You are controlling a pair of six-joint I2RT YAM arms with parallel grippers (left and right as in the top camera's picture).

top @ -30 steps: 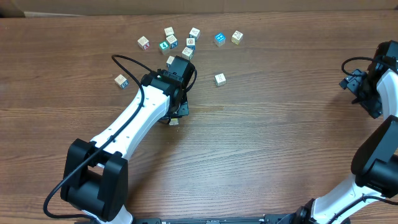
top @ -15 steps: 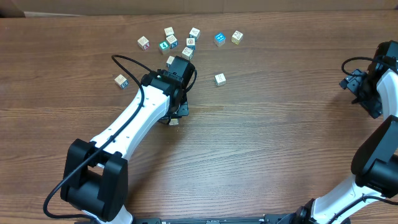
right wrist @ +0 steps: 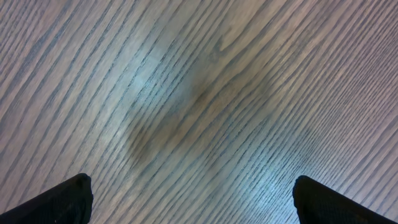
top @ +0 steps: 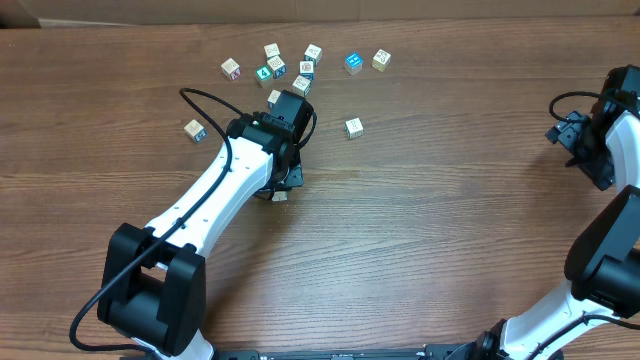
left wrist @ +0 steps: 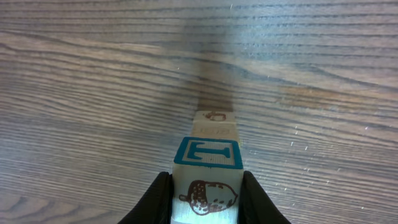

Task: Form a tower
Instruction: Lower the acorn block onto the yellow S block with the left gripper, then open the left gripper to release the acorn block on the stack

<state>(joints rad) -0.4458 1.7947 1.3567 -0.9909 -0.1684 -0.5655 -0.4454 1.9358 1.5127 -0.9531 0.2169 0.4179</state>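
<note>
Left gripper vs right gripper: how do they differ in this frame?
The left gripper is shut on a block with a blue T and an acorn; the right gripper is open and holds nothing.
In the overhead view the left gripper is mid-table near the loose cubes; the right gripper sits by the table's right edge, away from them.
Shared: both are black and face the wooden table.

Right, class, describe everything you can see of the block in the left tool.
The block is a small pale wooden cube, clamped between the left tool's two black fingers, one each side. One face shows a blue-framed T, the next a brown acorn. It sits square against a second block beyond it, over the wood-grain table. Whether it rests on that block is unclear.
</note>
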